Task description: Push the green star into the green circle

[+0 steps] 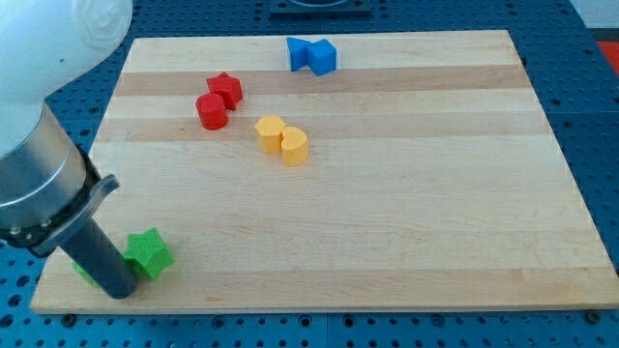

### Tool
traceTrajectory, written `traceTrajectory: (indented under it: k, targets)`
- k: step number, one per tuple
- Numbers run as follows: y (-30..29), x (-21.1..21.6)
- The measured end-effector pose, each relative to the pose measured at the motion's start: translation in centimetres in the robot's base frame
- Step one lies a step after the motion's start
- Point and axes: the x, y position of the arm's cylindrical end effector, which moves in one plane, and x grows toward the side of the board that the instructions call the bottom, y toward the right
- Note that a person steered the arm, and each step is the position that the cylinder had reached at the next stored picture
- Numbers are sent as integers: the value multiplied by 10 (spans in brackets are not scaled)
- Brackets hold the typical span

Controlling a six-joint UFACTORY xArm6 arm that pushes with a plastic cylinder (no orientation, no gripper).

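Note:
The green star (151,253) lies near the board's bottom-left corner. My tip (121,292) rests on the board just left of and below the star, touching or nearly touching its left side. A sliver of another green block, the green circle (85,274), shows just left of the rod and is mostly hidden behind it. The rod stands between the star and the circle.
A red star (225,90) and a red cylinder (212,111) sit together at upper left. A yellow hexagon (271,131) and a yellow heart (294,145) touch near the centre. Two blue blocks (310,55) sit at the top edge. The board's bottom edge (290,307) is close to the star.

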Motion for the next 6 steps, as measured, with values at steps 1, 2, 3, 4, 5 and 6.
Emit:
traceTrajectory:
  k: [1, 2, 3, 4, 5, 6]
  targets:
    - [8, 9]
    - [56, 3]
    - [102, -10]
    - [83, -25]
    - [55, -25]
    - [33, -25]
